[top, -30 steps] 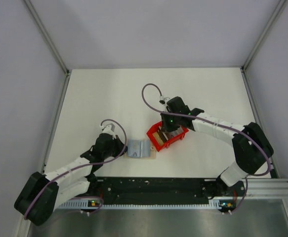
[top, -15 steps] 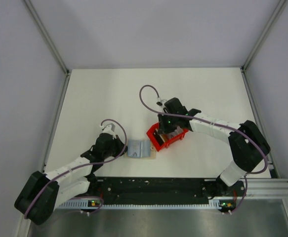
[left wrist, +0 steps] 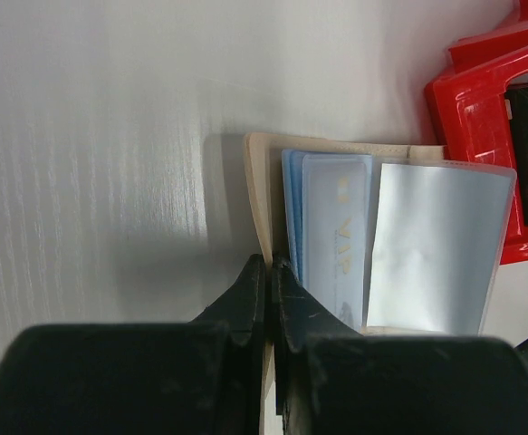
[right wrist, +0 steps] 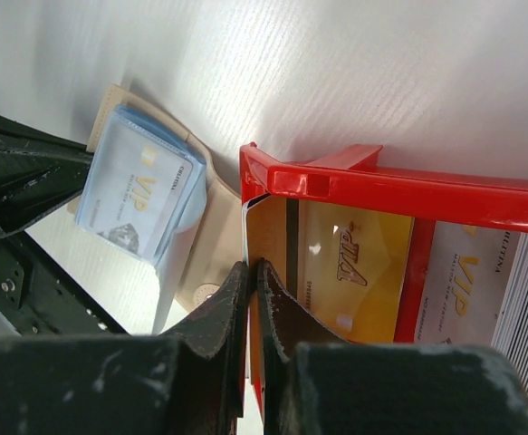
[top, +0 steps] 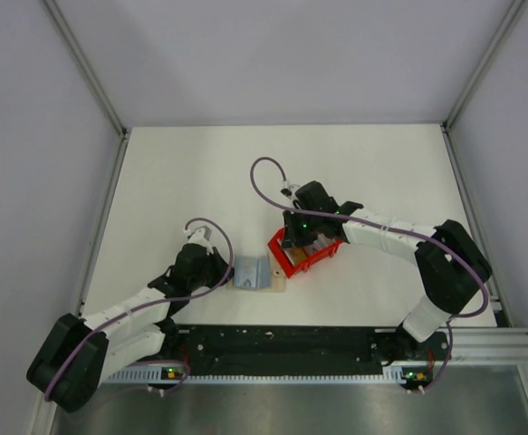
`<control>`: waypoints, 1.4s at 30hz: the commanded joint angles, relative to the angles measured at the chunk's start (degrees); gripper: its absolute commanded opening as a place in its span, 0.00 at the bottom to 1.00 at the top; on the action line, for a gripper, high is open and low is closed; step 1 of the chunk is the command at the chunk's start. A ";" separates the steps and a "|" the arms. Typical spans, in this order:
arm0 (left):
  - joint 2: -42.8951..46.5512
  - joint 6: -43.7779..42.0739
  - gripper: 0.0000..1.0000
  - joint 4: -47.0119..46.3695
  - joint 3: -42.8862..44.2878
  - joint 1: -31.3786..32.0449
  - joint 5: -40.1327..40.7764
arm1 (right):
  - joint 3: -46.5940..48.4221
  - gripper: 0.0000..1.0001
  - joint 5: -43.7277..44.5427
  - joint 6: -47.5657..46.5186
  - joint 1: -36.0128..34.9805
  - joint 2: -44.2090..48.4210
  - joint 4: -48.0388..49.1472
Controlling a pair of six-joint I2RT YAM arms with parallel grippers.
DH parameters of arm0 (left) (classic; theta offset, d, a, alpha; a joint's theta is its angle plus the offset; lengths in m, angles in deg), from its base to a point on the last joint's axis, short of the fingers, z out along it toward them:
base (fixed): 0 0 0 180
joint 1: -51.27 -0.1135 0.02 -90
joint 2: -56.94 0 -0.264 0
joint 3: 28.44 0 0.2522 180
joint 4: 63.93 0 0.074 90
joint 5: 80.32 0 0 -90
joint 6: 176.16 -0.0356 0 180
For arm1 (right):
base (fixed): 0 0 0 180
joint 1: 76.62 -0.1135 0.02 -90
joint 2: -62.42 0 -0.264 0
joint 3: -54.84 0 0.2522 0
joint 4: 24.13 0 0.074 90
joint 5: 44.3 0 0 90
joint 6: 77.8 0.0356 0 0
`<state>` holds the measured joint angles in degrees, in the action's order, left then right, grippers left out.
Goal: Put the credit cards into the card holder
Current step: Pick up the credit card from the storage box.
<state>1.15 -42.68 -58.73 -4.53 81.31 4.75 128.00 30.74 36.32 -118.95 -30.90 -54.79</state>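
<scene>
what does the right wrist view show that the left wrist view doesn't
Only the right wrist view: the right gripper pinching the edge of a gold card in the red tray, a white card beside it. Both: the left gripper closed on the beige edge of the card holder, the card holder with a pale blue VIP card in it, and the red tray.

The left arm (top: 132, 308) and right arm (top: 381, 234) wear white shells between bulky black joints. A thin purple cable (top: 262, 172) loops along each. A small green light (top: 304, 217) glows at the right wrist. Matte black wedge-shaped fingers (right wrist: 214, 317) look scuffed.
</scene>
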 commanded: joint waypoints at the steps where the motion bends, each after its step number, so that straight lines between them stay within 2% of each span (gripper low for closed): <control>1: -0.46 -0.50 0.00 -2.34 1.98 0.10 -0.43 | 2.04 0.04 -3.41 1.28 -1.09 -0.90 1.26; 31: -0.64 -0.68 0.00 -2.08 2.33 0.10 -0.87 | 2.65 0.10 -5.08 1.90 -1.00 -0.99 1.70; 38: -0.72 -0.68 0.00 -1.90 2.24 0.10 -0.61 | 3.01 0.04 -5.87 2.25 -1.00 -0.37 2.14; 42: -0.72 -0.86 0.00 -1.81 2.33 0.10 -0.61 | 3.18 0.09 -6.22 2.25 -0.92 -0.37 2.14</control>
<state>0.75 -42.83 -58.73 -4.27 81.31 4.53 128.00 27.85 37.54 -118.95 -31.08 -54.77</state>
